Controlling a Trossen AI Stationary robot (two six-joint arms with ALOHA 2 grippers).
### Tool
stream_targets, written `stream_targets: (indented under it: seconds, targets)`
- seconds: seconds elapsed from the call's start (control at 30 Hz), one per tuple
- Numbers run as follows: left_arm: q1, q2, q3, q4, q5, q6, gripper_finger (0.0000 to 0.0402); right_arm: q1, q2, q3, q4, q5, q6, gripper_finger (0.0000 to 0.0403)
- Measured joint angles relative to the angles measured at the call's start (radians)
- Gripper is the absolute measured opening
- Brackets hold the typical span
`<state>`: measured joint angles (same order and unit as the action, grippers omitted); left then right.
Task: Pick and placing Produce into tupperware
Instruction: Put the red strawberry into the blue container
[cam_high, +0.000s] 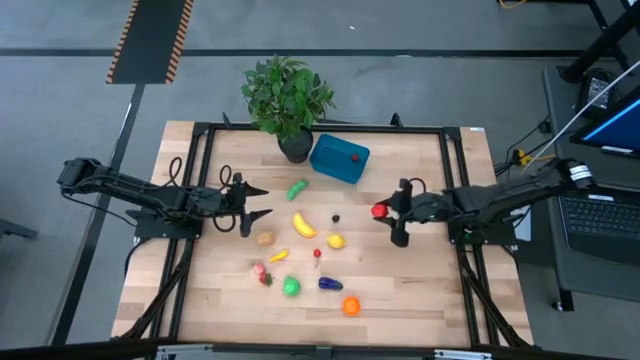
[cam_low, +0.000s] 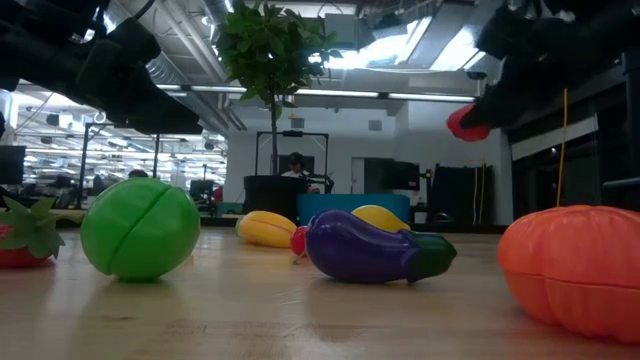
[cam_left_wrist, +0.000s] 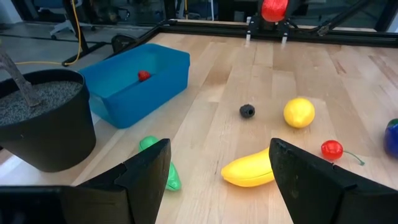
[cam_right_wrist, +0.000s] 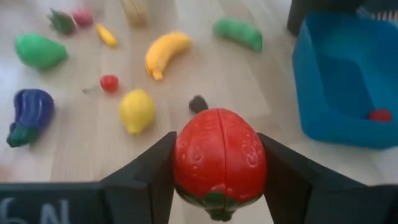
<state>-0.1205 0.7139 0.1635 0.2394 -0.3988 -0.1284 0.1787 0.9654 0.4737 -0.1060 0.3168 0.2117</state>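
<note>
My right gripper (cam_high: 384, 212) is shut on a red strawberry (cam_right_wrist: 219, 158), above the table's right middle. The teal tupperware (cam_high: 339, 158) stands at the far middle with one small red piece (cam_high: 354, 156) inside. My left gripper (cam_high: 258, 201) is open and empty at the left middle, pointing toward the table's right edge. Loose produce lies between them: a banana (cam_high: 303, 225), a lemon (cam_high: 336, 241), a green pod (cam_high: 297, 189), a cherry (cam_high: 317, 254), a purple eggplant (cam_high: 329, 284), a green round piece (cam_high: 291, 287), an orange piece (cam_high: 351, 306). My right gripper pinches the strawberry's two sides (cam_right_wrist: 180, 155) between its two fingers. The fingers reach level from the table's right side. The strawberry is lifted clear of the table, as the low view (cam_low: 466, 124) shows.
A potted plant (cam_high: 288, 100) in a dark pot stands at the far edge, just left of the tupperware. A small dark piece (cam_high: 336, 217) lies near the lemon. More small produce lies at the near left (cam_high: 264, 272). Black frame rails run along the table's edges.
</note>
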Motion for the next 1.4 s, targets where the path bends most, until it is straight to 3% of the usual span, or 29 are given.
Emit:
stream_targets:
  seconds: [0.27, 0.43, 0.73, 1.07, 1.4]
  targets:
    - [0.0, 0.0, 0.0, 0.001, 0.0, 0.0, 0.0265, -0.03, -0.113, -0.251, 0.382, -0.032, -0.06, 0.019]
    - [0.001, 0.0, 0.0, 0.001, 0.0, 0.0, 0.0265, -0.064, -0.155, -0.343, 0.587, -0.146, -0.114, 0.019]
    - [0.001, 0.0, 0.0, 0.001, 0.0, 0.0, 0.0265, -0.133, -0.177, -0.382, 0.649, -0.337, -0.116, 0.019]
    - [0.001, 0.0, 0.0, 0.001, 0.0, 0.0, 0.0265, -0.18, -0.176, -0.382, 0.688, -0.36, -0.126, 0.019]
    - [0.001, 0.0, 0.0, 0.038, -0.051, 0.003, 0.0265, -0.228, -0.176, -0.374, 0.738, -0.159, -0.087, 0.019]
